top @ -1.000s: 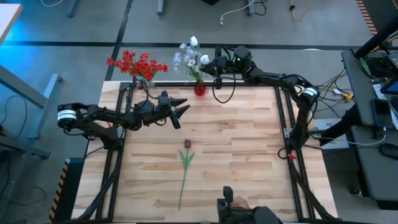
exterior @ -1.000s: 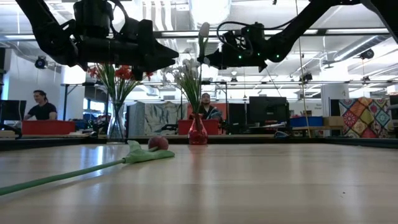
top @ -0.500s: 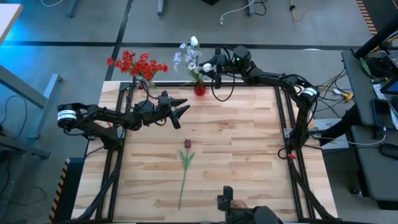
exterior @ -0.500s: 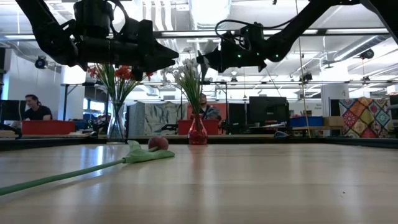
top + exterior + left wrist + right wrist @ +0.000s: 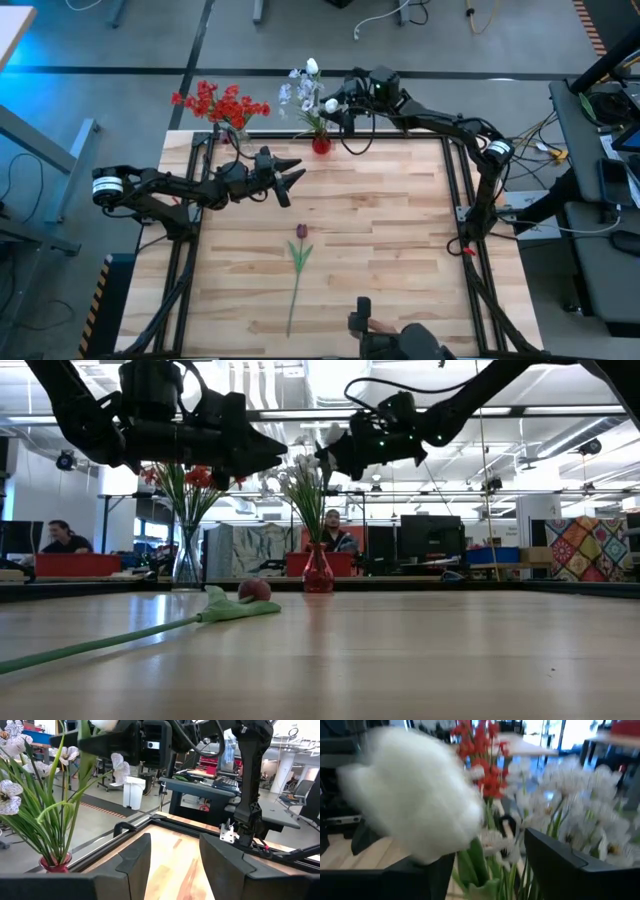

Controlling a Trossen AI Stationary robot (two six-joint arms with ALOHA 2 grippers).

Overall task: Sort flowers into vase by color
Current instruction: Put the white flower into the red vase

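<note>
A small red vase (image 5: 321, 145) at the table's far edge holds white and pale-blue sprays (image 5: 300, 480). A white bud (image 5: 331, 105) stands among them. My right gripper (image 5: 340, 108) hovers open just right of them, above the vase. In its wrist view the bud (image 5: 410, 795) looms ahead and a green stem (image 5: 476, 862) shows between its spread fingers. Bright red flowers (image 5: 222, 103) stand in a clear vase (image 5: 187, 560) at the far left. A dark red tulip (image 5: 301, 232) lies flat mid-table. My left gripper (image 5: 292, 172) waits open above the table's left half.
Black frame rails (image 5: 455, 190) run along the table's sides. A dark camera mount (image 5: 366, 322) sits at the near edge. Bare wood lies right of the tulip. Beyond the table, people (image 5: 62, 538) sit at desks.
My right gripper has opened and let go of the white bud's stem. The bud, held high above the sprays a second ago, has sunk lower into the red vase's bunch.
</note>
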